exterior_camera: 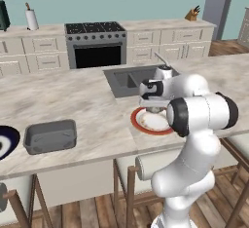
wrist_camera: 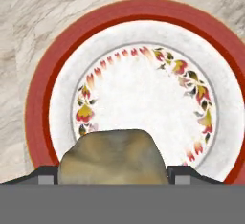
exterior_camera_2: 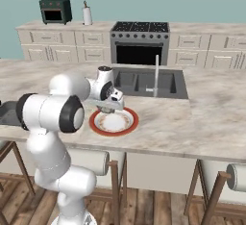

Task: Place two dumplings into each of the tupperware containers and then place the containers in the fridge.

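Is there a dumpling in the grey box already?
No, the grey tupperware container on the counter has nothing inside.

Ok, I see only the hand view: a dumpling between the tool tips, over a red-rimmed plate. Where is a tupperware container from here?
Observer: One tupperware container sits on the counter, to the robot's left of the red-rimmed plate and apart from it.
Operator: Is something inside it?
Observer: It looks empty in the left base view.
Operator: And what is behind the plate?
Observer: The sink, with its faucet standing at the basin's edge.
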You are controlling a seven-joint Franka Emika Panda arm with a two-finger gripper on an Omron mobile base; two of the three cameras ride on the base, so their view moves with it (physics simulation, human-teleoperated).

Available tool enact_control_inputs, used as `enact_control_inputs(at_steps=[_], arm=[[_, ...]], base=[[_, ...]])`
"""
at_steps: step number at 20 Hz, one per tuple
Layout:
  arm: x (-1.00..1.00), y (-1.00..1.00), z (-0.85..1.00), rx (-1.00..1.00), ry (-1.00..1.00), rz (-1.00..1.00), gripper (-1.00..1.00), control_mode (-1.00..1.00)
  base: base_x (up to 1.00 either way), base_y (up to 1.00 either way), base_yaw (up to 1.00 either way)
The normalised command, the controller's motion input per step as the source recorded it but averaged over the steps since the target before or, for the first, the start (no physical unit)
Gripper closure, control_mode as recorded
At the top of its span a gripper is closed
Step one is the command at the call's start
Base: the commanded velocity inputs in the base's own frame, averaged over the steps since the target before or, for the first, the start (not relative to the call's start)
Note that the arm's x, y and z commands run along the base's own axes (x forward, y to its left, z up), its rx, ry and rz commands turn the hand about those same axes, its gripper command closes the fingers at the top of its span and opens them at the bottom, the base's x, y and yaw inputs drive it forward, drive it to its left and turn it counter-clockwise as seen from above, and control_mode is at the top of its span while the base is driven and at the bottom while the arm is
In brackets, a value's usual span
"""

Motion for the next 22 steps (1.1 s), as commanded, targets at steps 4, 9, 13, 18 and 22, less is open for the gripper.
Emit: enact_control_inputs(at_steps=[4, 9, 13, 18, 22], arm=[[-0.98, 0.0, 0.96, -0.01, 0.27, -0.06, 1.0, -1.0], [-1.0, 0.0, 0.86, -0.01, 0.16, 0.0, 1.0, -1.0], [-1.0, 0.1, 0.59, -0.02, -0.01, 0.0, 1.0, -1.0], [-0.84, 0.1, 0.29, -0.06, -0.21, 0.0, 1.0, -1.0], [-0.33, 0.04, 0.01, -0.03, -0.05, 0.0, 1.0, -1.0]], base=[[0.0, 0.0, 0.0], [0.0, 0.0, 0.0], [0.0, 0.0, 0.0], [0.0, 0.0, 0.0], [0.0, 0.0, 0.0]])
